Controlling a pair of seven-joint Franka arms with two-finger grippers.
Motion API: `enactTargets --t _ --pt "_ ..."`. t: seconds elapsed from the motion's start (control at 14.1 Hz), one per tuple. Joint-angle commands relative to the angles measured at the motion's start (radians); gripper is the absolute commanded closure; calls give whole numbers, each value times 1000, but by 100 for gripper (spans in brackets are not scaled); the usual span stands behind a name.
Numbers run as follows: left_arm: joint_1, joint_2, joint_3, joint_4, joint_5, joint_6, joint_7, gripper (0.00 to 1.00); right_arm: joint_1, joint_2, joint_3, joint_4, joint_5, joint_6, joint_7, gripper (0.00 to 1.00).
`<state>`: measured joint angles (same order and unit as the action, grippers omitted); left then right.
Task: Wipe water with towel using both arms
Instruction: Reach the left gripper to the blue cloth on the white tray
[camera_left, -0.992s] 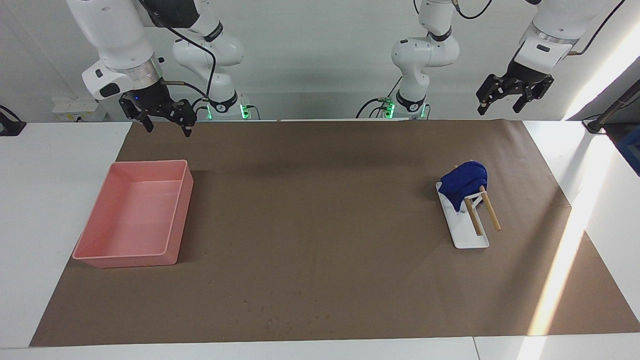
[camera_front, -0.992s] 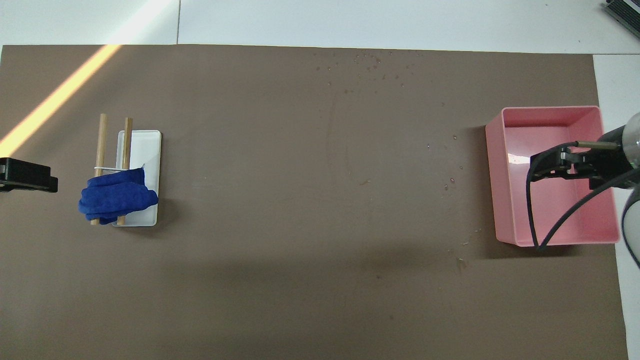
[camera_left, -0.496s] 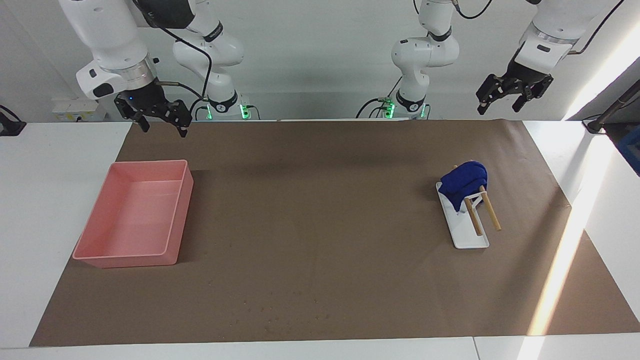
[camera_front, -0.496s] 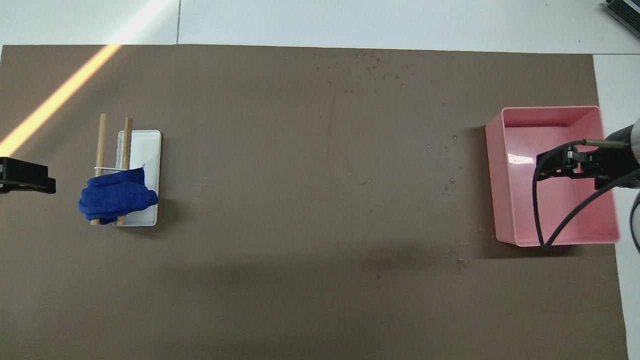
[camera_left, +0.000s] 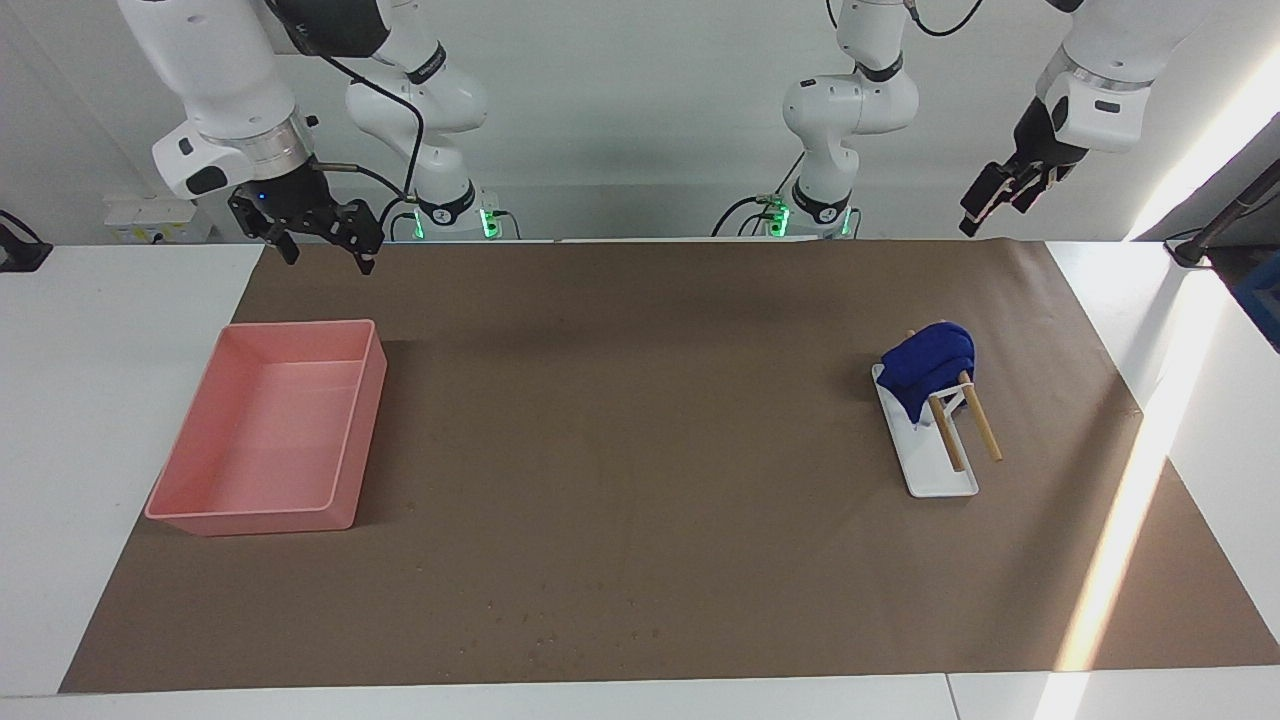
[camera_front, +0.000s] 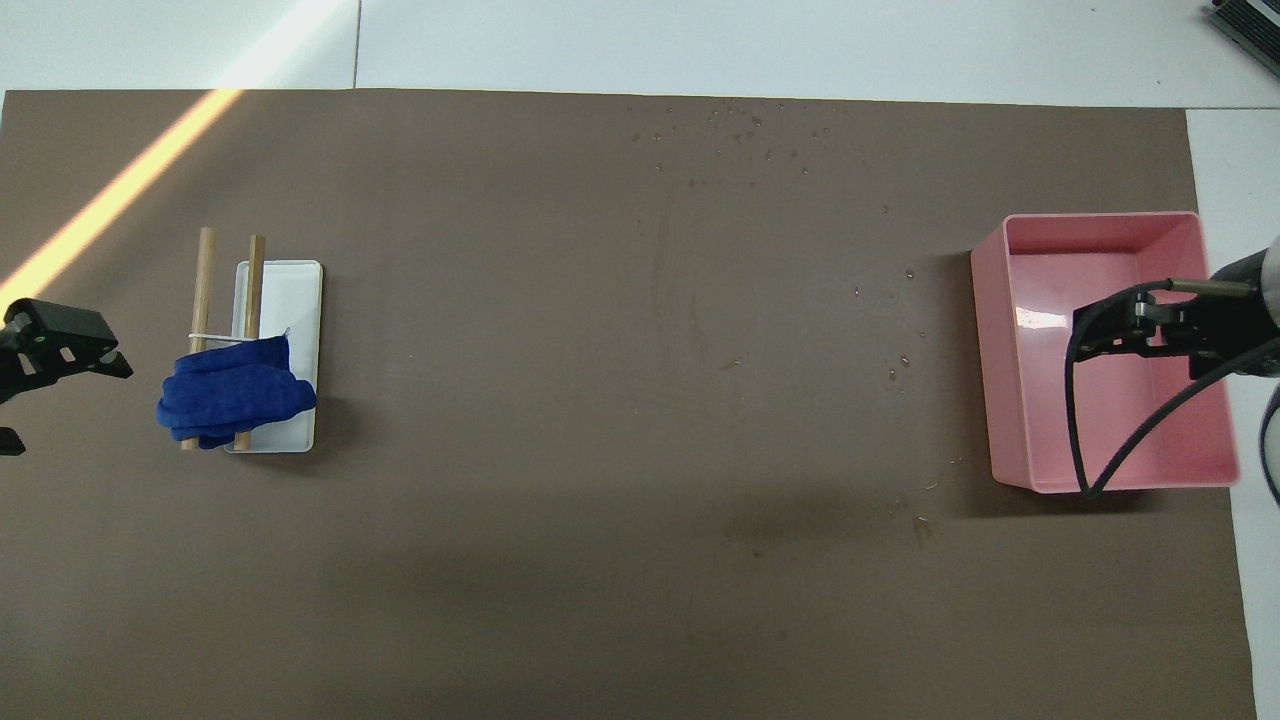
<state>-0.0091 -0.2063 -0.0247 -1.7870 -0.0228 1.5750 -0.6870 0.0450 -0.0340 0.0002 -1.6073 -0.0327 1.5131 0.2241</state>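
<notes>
The royal-blue towel (camera_left: 930, 362) lies bundled over a small wooden rack (camera_left: 984, 430) on a white tray (camera_left: 943, 475), toward the left arm's end of the table; it also shows in the overhead view (camera_front: 235, 400). Water droplets (camera_left: 560, 630) speckle the brown mat at the edge farthest from the robots, also visible in the overhead view (camera_front: 740, 125). My left gripper (camera_left: 995, 205) hangs high, open and empty, over the mat's edge beside the towel (camera_front: 60, 395). My right gripper (camera_left: 328, 255) is open and empty, raised by the pink tray's end nearest the robots (camera_front: 1085, 335).
A pink tray (camera_left: 352, 440) stands toward the right arm's end of the table; its rim shows in the overhead view (camera_front: 985, 350). A few droplets (camera_front: 900, 365) lie beside it. A brown mat (camera_left: 640, 420) covers the table.
My left gripper has turned at the wrist and now shows side-on, still high. My right gripper held still. The towel has not moved.
</notes>
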Motion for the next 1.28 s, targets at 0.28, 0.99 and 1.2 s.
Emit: enactTargets --t 0.28,0.99,1.2 --pt "23 -120 9 -325 -6 275 -334 0 -8 -29 1 -33 -4 12 -22 0" --pt "60 48 9 -476 -6 641 -859 0 -8 -29 1 -33 -4 12 -22 0" --pt "58 91 9 -470 -6 678 -925 0 -8 -29 1 -33 -4 12 -22 0"
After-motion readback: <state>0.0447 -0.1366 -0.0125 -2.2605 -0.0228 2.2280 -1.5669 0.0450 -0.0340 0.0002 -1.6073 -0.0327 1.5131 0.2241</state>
